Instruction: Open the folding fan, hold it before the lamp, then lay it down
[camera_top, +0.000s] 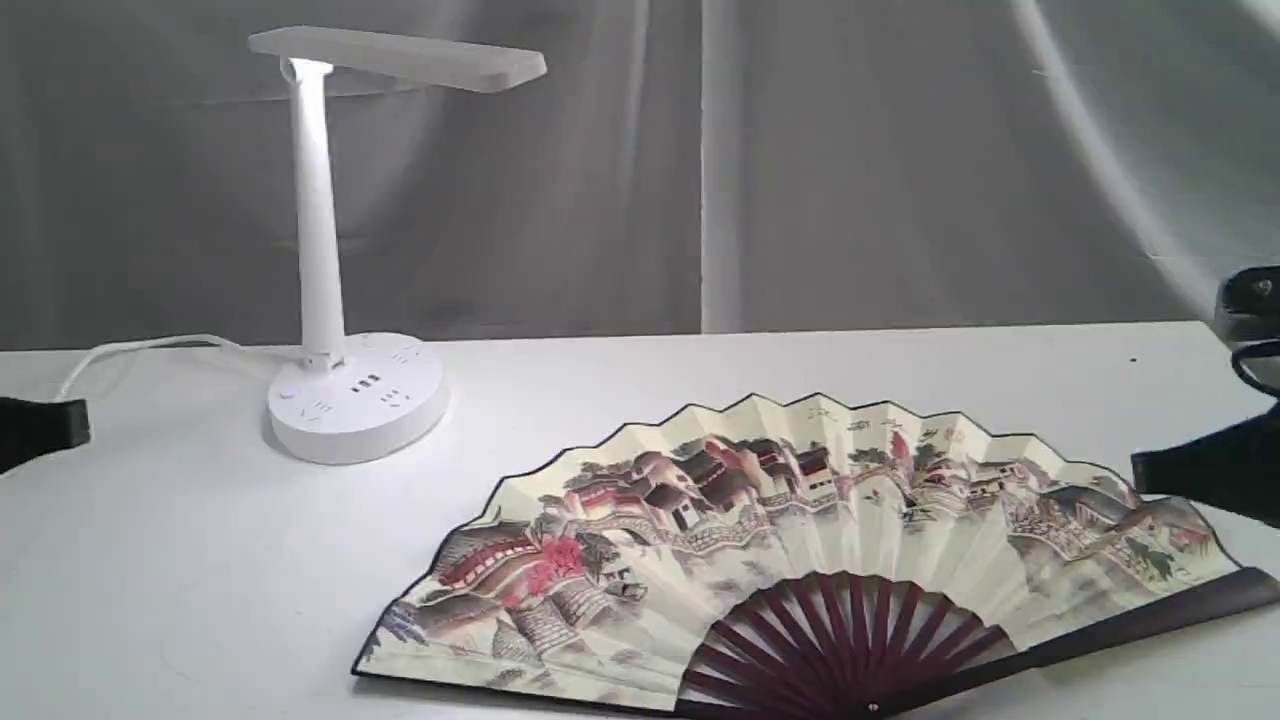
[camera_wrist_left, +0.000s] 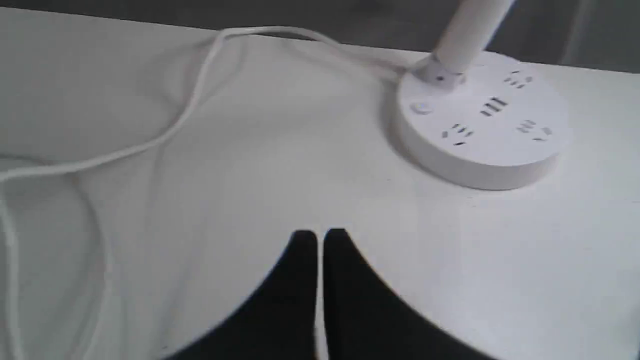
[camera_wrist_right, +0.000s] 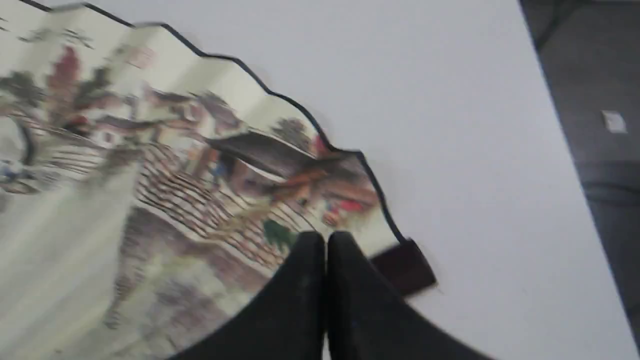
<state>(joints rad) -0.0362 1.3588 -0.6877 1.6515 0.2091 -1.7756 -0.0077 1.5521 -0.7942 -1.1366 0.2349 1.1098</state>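
The folding fan (camera_top: 800, 560) lies fully spread on the white table (camera_top: 200, 580), painted side up, maroon ribs fanning from its pivot at the front edge. Its right end with the dark guard shows in the right wrist view (camera_wrist_right: 200, 175). The lamp (camera_top: 335, 250) stands upright at the back left, its round base with sockets (camera_wrist_left: 482, 125) on the table. My right gripper (camera_top: 1140, 470) hovers above the fan's right end, shut and empty (camera_wrist_right: 325, 237). My left gripper (camera_top: 85, 425) is at the far left, shut and empty (camera_wrist_left: 320, 235), short of the lamp base.
The lamp's white cord (camera_wrist_left: 190, 110) trails across the table behind and left of the base. A grey curtain (camera_top: 800, 160) hangs behind the table. The table's right edge drops to a dark floor (camera_wrist_right: 595, 125).
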